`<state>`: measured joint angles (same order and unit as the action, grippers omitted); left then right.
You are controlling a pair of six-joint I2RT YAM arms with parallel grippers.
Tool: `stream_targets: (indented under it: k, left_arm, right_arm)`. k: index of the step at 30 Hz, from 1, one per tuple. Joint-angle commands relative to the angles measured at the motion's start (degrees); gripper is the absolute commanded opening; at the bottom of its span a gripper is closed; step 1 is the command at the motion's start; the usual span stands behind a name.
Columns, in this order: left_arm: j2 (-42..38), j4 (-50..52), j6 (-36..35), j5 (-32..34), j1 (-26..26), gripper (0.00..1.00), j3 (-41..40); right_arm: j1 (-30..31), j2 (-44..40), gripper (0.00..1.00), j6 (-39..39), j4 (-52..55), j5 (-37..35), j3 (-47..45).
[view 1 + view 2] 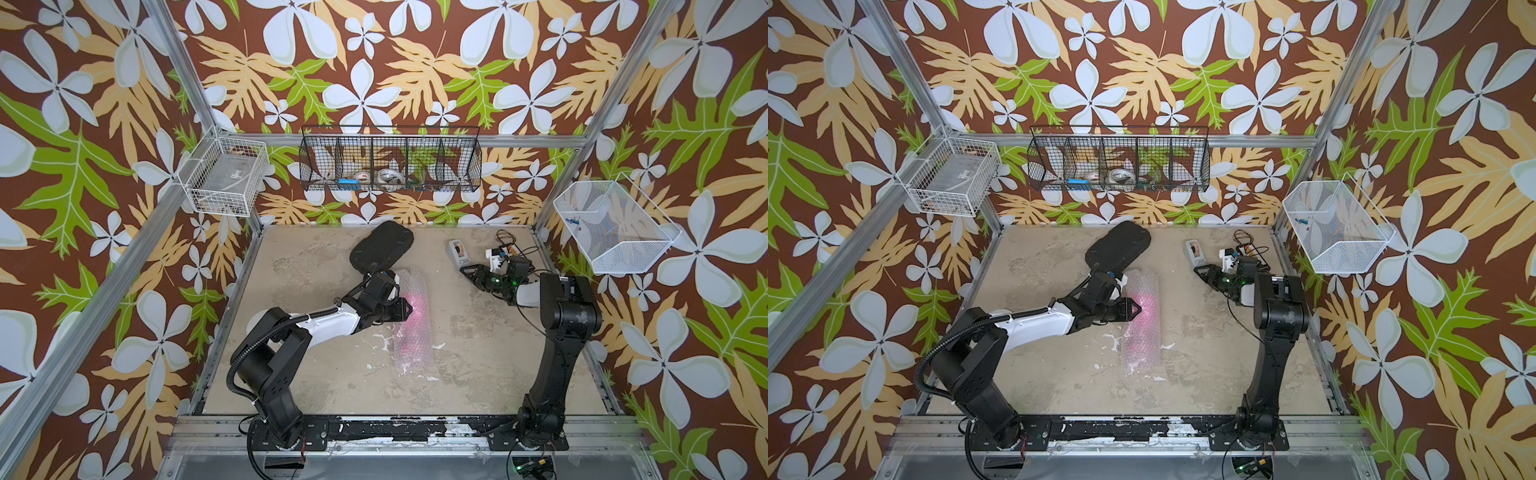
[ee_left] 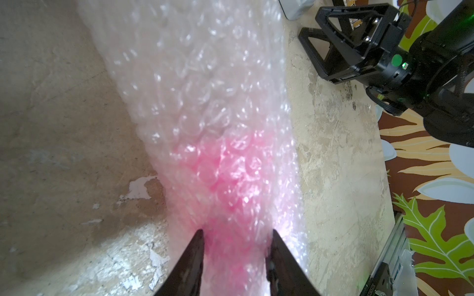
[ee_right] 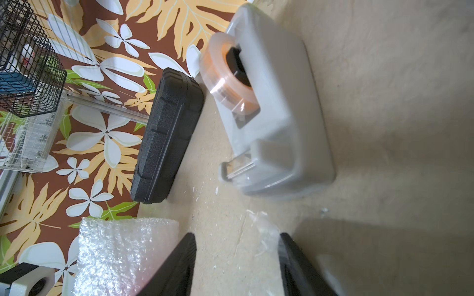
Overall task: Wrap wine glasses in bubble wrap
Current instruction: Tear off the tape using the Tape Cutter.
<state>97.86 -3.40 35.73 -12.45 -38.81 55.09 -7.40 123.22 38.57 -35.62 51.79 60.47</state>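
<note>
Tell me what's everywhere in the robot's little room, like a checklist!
Surface: beige tabletop, scuffed, white flecks.
Job's things: bubble wrap rolled around pink goblet, lying flat.
Clutter: black padded case, grey tape dispenser, small wired gadget.
Grippers: left gripper clamped on the bubble wrap; right gripper open, near the dispenser.
Cables: black hose on left arm; loose wires by the gadget.
Surroundings: flowery walls; black wire basket at back, white wire basket on each side.
</note>
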Motion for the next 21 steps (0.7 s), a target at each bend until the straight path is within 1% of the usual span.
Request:
stream_targets:
  k: [1, 6, 12, 21]
  left_arm:
    - [0.22, 4.02, -0.39, 0.89, 0.05, 0.40, -0.29]
    - [0.22, 4.02, -0.39, 0.91, 0.05, 0.40, -0.25]
    - [0.49, 4.08, -0.39, 0.82, 0.05, 0.40, -0.21]
    - [0.22, 4.19, -0.42, 0.84, 0.09, 0.40, -0.16]
  right_arm:
    - [-0.08, 0.11, 0.55, 1.75, -2.72, -0.77, 0.00]
    - [-0.07, 1.01, 0.54, 4.07, -5.57, -0.42, 0.01]
    - [-0.18, 0.18, 0.52, 4.72, -6.40, -1.17, -0.80]
    - [-0.25, 0.36, 0.45, 6.47, -6.73, -3.37, -1.17]
